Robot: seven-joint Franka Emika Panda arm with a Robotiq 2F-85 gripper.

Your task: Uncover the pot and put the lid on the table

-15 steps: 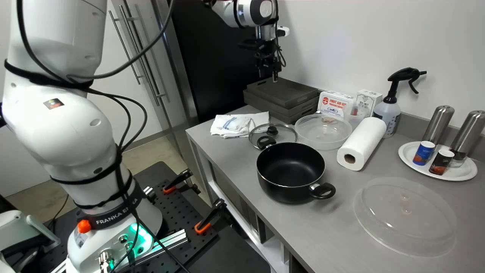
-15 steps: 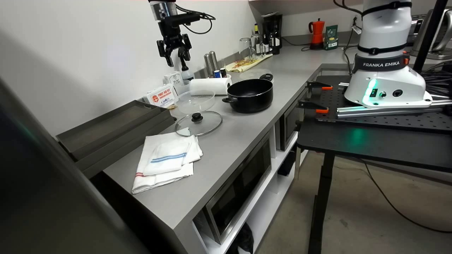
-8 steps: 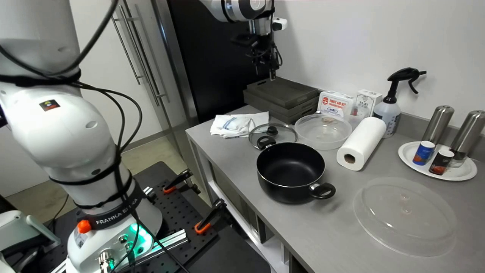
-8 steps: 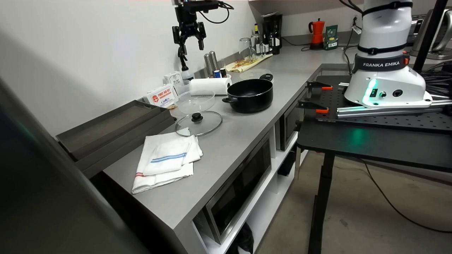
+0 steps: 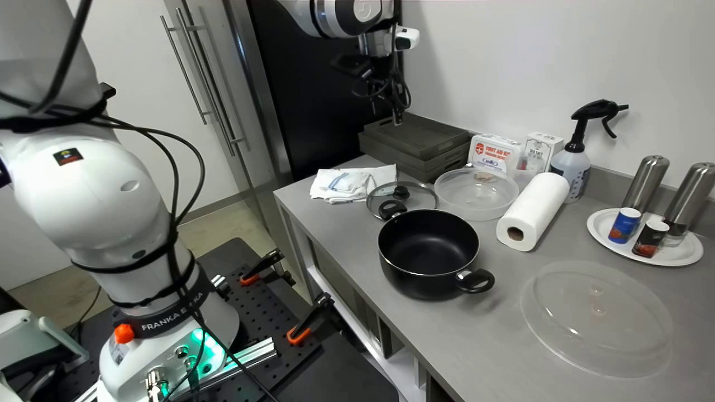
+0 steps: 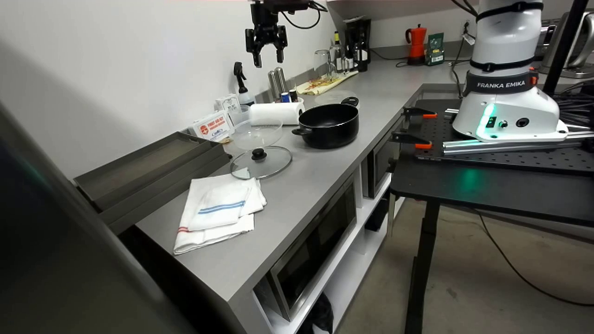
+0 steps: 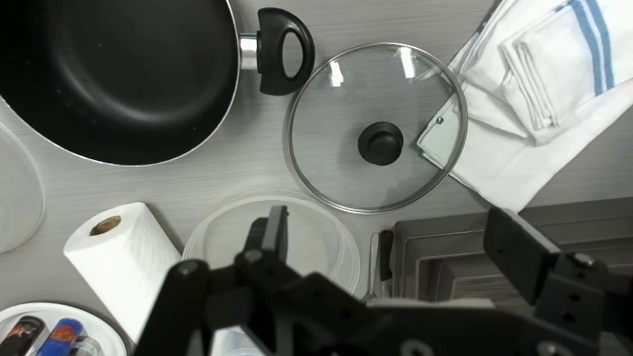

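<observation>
Pointing its long axis toward the lid (image 7: pixel 380 129), the pot (image 5: pixel 429 252) sits upright.

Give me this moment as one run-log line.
pot: uncovered | lid: on table, edge over towel | claw: open, raised, holding nothing | status: looks complete

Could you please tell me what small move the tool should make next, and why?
Probably raise the open, empty tool a little and leave the rest alone: the pot is uncovered, and the glass lid lies beside it on the table, one edge over the towel, so the job looks done.
</observation>
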